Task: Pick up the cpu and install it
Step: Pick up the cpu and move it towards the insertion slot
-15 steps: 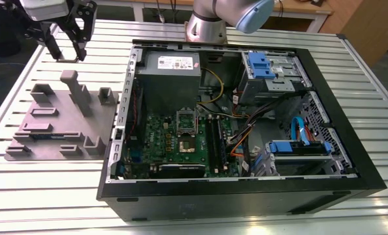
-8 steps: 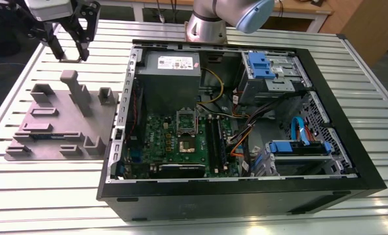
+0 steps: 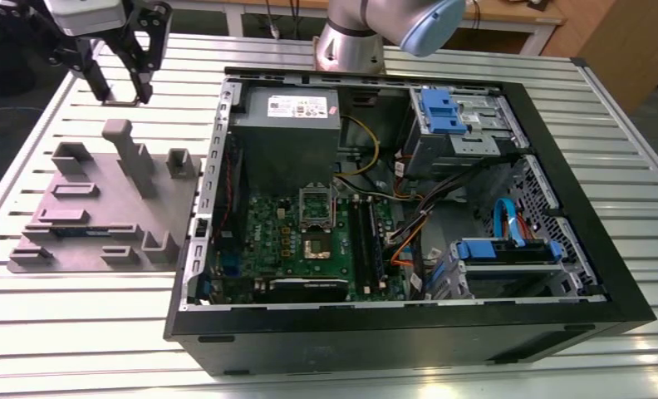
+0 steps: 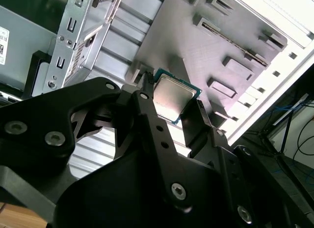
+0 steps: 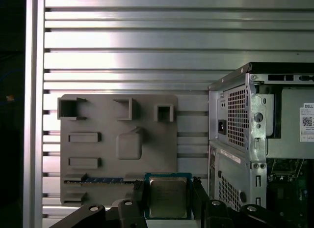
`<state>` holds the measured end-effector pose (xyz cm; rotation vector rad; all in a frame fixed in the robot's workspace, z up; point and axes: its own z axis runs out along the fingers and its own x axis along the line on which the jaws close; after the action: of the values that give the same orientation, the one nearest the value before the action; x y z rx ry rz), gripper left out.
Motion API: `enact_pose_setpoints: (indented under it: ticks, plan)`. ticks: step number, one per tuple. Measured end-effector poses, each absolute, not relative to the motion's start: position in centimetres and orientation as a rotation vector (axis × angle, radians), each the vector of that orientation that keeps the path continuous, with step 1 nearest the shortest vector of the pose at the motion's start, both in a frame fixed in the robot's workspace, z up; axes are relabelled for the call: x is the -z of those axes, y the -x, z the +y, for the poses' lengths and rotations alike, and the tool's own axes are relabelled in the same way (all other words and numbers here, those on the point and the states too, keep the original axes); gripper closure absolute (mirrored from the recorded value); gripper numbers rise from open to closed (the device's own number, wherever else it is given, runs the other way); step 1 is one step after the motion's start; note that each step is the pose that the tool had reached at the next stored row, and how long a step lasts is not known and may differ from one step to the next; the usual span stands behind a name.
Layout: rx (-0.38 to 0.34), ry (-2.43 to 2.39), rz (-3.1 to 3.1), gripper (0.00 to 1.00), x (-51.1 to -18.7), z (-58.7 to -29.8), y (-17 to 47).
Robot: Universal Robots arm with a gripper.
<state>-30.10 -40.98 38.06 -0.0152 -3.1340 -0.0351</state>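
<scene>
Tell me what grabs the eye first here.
The cpu, silvery top on a green board, is gripped between the black jaws in both wrist views. In the exterior view, the open computer case lies mid-table with its motherboard exposed. The grey fixture sits at the exterior view's left of it.

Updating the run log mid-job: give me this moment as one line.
gripper: shut on chip | place: over table, near grey fixture | install: not done, chip outside computer case
</scene>
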Motion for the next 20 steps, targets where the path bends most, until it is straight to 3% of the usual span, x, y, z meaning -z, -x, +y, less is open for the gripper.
enact_pose_setpoints:
  ticks: [20]
  plan:
    - [0.035, 0.015, -3.134, 0.53, -38.06, -40.98, 29.6]
